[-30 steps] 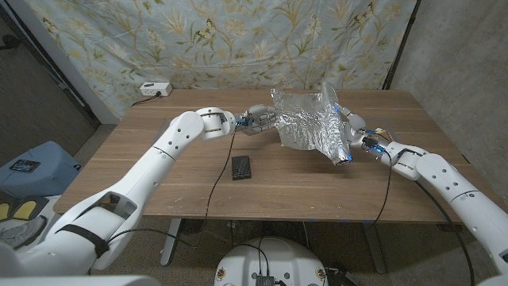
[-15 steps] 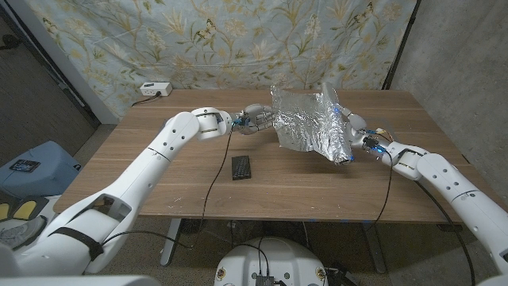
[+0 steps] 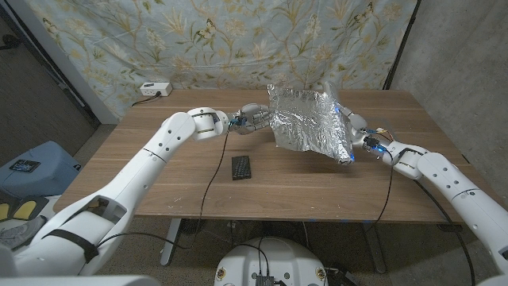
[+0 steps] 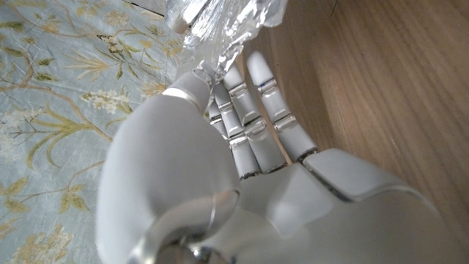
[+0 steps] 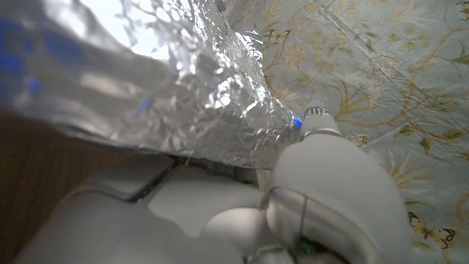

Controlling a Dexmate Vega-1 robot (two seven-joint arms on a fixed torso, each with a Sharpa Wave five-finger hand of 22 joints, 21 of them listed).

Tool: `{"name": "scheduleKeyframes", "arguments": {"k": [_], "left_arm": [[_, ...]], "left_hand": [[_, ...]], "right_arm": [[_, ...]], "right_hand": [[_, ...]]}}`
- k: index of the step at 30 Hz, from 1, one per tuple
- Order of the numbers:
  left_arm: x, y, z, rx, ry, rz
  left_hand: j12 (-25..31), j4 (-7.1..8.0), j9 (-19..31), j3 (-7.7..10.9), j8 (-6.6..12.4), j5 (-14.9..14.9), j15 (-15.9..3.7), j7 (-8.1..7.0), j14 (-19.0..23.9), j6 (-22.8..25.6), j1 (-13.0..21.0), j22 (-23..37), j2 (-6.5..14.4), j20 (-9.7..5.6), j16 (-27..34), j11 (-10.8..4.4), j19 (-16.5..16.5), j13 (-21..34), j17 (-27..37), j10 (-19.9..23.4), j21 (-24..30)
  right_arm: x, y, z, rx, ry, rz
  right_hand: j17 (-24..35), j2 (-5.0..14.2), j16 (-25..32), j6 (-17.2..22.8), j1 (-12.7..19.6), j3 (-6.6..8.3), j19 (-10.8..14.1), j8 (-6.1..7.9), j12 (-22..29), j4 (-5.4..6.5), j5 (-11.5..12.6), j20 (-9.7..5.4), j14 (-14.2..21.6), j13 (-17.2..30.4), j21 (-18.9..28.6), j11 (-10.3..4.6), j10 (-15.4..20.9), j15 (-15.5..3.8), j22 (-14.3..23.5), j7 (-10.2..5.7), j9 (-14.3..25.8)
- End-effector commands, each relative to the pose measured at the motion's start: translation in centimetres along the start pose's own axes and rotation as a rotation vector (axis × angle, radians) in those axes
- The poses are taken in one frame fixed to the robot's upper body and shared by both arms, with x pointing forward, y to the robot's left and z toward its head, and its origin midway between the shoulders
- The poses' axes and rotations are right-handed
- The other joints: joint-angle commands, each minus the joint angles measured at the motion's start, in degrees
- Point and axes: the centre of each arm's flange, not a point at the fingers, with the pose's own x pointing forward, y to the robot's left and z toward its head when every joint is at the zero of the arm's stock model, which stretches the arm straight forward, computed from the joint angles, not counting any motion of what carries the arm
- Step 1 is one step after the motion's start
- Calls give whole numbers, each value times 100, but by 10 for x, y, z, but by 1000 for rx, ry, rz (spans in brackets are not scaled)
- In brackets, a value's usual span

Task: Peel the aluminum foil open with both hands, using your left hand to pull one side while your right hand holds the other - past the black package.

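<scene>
A crinkled sheet of aluminum foil (image 3: pixel 305 119) hangs spread above the far middle of the table, between my two hands. My left hand (image 3: pixel 255 117) pinches its left edge; in the left wrist view its fingers (image 4: pixel 245 110) reach up to the foil (image 4: pixel 223 26). My right hand (image 3: pixel 355 137) grips the rolled right side of the foil (image 5: pixel 190 88), well above the tabletop. The black package (image 3: pixel 240 167) lies flat on the wood, nearer me and to the left of the foil, apart from both hands.
The wooden table (image 3: pixel 159 175) has open wood in front of and beside the package. A white power strip (image 3: pixel 155 88) sits at the far left corner. A black cable (image 3: pixel 214 179) crosses the table from the left wrist. A floral cloth (image 3: pixel 198 40) hangs behind.
My left hand has drawn its edge of the foil a little further left and up. The sheet is stretched slightly wider. My right hand has stayed in place.
</scene>
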Motion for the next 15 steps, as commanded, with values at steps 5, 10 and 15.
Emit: {"name": "scheduleKeyframes", "arguments": {"k": [5,10,15], "left_arm": [[-6,7,7,-16,-4,-5],[-8,10,9,-33,-8,-7],[-10,14,10,-48,-6,-2]], "left_hand": [[0,19,9,8,-24,17,-23,229,23,211,57,-7,1,-25,34,-187,-30,43,29,180,67],[-15,19,11,8,-31,19,-27,234,26,201,57,-14,-2,-28,36,-195,-36,47,45,173,109],[-19,18,13,6,-33,20,-32,234,17,201,57,-18,-8,-30,33,-178,-53,58,55,173,135]], "right_arm": [[4,0,-1,3,20,0],[6,0,0,4,33,-2],[8,0,0,9,47,-7]], "right_hand": [[11,-2,-57,-129,-77,-56,0,-29,-59,15,34,30,-99,42,-94,61,-136,51,31,52,8],[5,-44,-68,-236,-147,-109,7,-60,-91,40,43,58,-125,56,-139,105,-215,91,31,98,6],[0,-91,-78,-308,-206,-164,-9,-70,-112,59,63,93,-149,72,-197,142,-263,132,32,130,2]]}}
